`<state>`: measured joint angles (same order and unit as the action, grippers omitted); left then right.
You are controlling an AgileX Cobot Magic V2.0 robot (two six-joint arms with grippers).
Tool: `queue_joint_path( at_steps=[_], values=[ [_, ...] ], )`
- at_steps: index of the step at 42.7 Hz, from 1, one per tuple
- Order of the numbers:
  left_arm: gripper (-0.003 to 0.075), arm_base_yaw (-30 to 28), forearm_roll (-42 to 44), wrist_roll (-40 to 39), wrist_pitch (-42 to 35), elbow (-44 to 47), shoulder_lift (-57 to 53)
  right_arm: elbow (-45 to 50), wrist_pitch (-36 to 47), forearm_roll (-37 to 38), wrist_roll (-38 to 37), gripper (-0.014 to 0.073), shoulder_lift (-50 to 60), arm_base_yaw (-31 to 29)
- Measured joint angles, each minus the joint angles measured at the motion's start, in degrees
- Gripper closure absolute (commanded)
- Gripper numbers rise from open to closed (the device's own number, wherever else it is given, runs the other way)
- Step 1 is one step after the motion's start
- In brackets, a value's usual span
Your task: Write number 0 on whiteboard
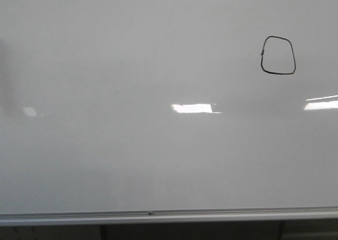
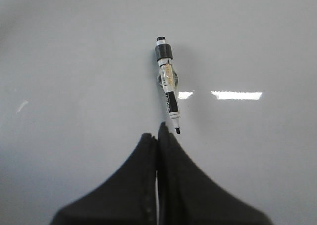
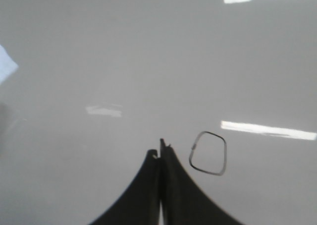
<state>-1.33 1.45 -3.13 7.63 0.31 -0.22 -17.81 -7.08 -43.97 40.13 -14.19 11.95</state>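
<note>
Both hands sit pressed closed, gripping nothing. A marker lies on the whiteboard just past the left hand. The number 0 sits just beside the right hand; both arms are hidden from the front.

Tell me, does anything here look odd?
Slightly. The 0 on the whiteboard is boxy, more rounded square than oval. In the left wrist view a marker lies uncapped, apparently loose beyond the shut left gripper.
</note>
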Motion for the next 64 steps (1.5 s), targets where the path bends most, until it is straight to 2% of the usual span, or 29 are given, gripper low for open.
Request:
queue_joint_path(
  at_steps=[5, 11, 20, 24, 32, 64],
  values=[
    [0.074, 0.0, 0.0, 0.0, 0.0, 0.0, 0.0, 4.28, -4.42, 7.82, -4.24, 0.0663, 3.95, -6.33],
    [0.074, 0.0, 0.0, 0.0, 0.0, 0.0, 0.0, 10.16, -8.43, 18.47, -13.59, 0.0663, 9.07, -11.07],
    [0.074, 0.0, 0.0, 0.0, 0.0, 0.0, 0.0, 18.06, -7.86, 33.09, -27.32, 0.0663, 14.28, -12.18],
    [0.074, 0.0, 0.0, 0.0, 0.0, 0.0, 0.0, 19.34, -8.09, 36.86, -31.31, 0.0663, 14.68, -12.18],
    [0.074, 0.0, 0.0, 0.0, 0.0, 0.0, 0.0, 19.36, -8.33, 38.96, -33.43, 0.0663, 14.76, -12.18],
    [0.074, 0.0, 0.0, 0.0, 0.0, 0.0, 0.0, 19.36, -8.33, 39.24, -33.64, 0.0663, 14.76, -12.27]
  ],
)
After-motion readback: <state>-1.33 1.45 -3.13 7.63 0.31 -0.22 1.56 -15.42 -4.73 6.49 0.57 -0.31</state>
